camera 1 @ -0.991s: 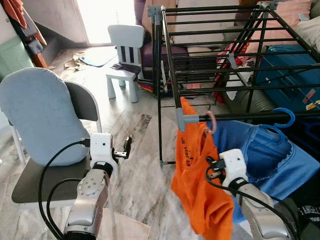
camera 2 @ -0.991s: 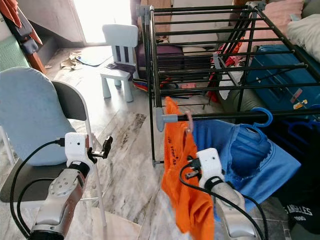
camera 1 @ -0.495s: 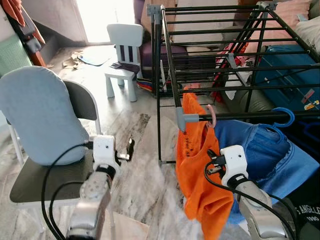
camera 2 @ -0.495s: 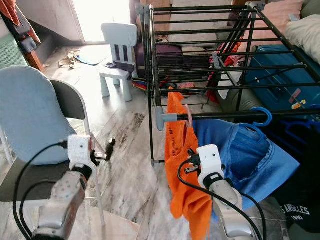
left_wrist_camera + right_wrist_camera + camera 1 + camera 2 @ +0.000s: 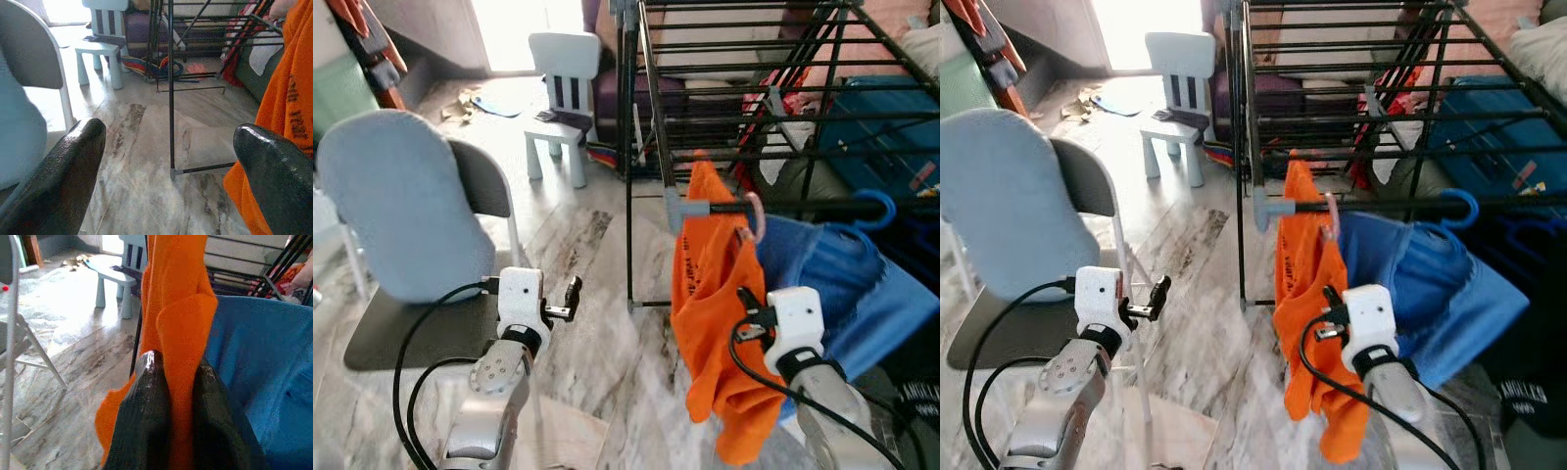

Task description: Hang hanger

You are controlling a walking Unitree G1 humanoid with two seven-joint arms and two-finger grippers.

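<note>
An orange shirt (image 5: 710, 294) hangs on a pink hanger whose hook (image 5: 756, 213) sits over the near rail (image 5: 803, 207) of the black drying rack (image 5: 646, 88), close to its grey corner joint. My right gripper (image 5: 178, 382) is shut on a fold of the shirt's lower cloth, below the rail; its wrist (image 5: 793, 318) shows in front of the shirt. My left gripper (image 5: 570, 294) is open and holds nothing, out over the floor to the left of the rack.
A blue garment (image 5: 832, 274) on a blue hanger (image 5: 876, 208) hangs on the same rail, right of the orange shirt. A grey chair with a light blue cushion (image 5: 401, 215) stands at my left. A small white chair (image 5: 558, 88) and a blue suitcase (image 5: 891, 117) lie farther back.
The whole view has shifted as the camera moved. My right gripper stays shut on the orange shirt, with the hook still over the rail. The left gripper stays open.
</note>
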